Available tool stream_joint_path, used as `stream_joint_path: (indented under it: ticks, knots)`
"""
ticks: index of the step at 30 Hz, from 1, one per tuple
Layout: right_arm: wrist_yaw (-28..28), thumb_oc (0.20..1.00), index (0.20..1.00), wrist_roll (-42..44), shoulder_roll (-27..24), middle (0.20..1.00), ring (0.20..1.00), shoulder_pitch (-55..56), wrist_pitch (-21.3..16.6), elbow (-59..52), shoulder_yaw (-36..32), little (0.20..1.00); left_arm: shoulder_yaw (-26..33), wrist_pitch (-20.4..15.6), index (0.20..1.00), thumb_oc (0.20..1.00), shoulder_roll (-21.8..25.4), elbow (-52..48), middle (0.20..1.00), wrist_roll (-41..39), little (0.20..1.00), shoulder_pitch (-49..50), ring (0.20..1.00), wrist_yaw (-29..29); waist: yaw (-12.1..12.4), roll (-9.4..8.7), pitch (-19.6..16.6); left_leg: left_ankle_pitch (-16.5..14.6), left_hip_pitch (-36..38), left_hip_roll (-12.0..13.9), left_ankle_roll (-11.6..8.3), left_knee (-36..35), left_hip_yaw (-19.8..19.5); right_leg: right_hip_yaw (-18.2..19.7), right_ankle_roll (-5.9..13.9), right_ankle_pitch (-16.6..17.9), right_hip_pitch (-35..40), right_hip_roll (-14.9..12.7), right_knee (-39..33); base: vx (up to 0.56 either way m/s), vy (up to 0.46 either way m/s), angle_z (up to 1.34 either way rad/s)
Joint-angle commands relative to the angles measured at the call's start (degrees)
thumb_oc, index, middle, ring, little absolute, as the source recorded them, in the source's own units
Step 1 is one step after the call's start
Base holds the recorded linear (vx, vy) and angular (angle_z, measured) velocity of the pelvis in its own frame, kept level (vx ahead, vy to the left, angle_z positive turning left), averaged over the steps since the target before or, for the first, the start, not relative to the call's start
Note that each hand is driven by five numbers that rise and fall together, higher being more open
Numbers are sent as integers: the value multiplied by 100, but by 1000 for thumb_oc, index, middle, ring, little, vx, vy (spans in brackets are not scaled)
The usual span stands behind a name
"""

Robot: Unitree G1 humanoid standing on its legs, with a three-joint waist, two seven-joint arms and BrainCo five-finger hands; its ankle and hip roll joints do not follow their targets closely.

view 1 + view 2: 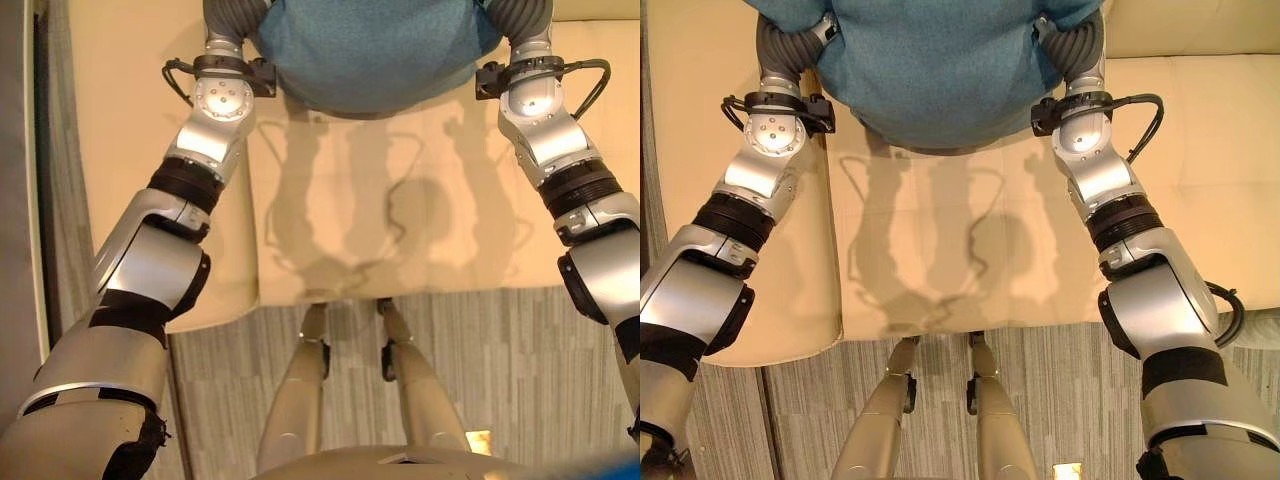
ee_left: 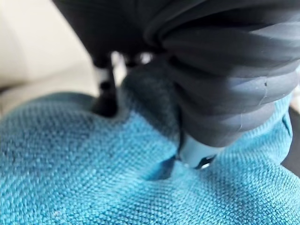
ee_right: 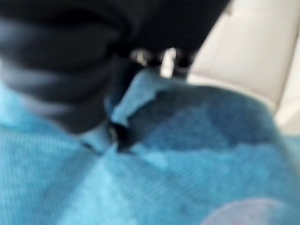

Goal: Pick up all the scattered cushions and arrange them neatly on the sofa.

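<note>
While I look down from the head:
Cushion: blue cushion [image 1: 940,70] held up between both arms over the cream sofa [image 1: 1200,180] seat.
Room: bare seat below, grey carpet [image 1: 800,420] past its front edge.
Left hand [image 2: 225,79]: pressed into the fabric; I cannot tell its grip.
Right hand [image 3: 70,70]: against the cushion, fingers hidden.

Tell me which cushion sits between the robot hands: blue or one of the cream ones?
The blue woven cushion, with the left robot hand and right robot hand on it. The cream seat cushions lie flat below it.
</note>
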Motion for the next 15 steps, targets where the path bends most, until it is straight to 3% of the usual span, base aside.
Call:
stream_joint_path:
  ticks: [1,15]
  knots:
    - [97,200,200,-65,435,200,200,-82,-375,-115,174,200,-216,-305,200,200,-287,-160,200,76,200,-321,200,-118,-17,-27,-292,-506,127,-110,-119,41,124,147,576,-99,49,-225,74,0,0,0]
    - [-10,200,200,-354,495,200,200,116,-246,-339,112,200,-108,-283,200,200,-368,-464,200,252,200,-101,200,-17,-38,-32,-246,-481,-19,-113,-123,42,103,135,578,-71,-114,-219,49,1,0,0]
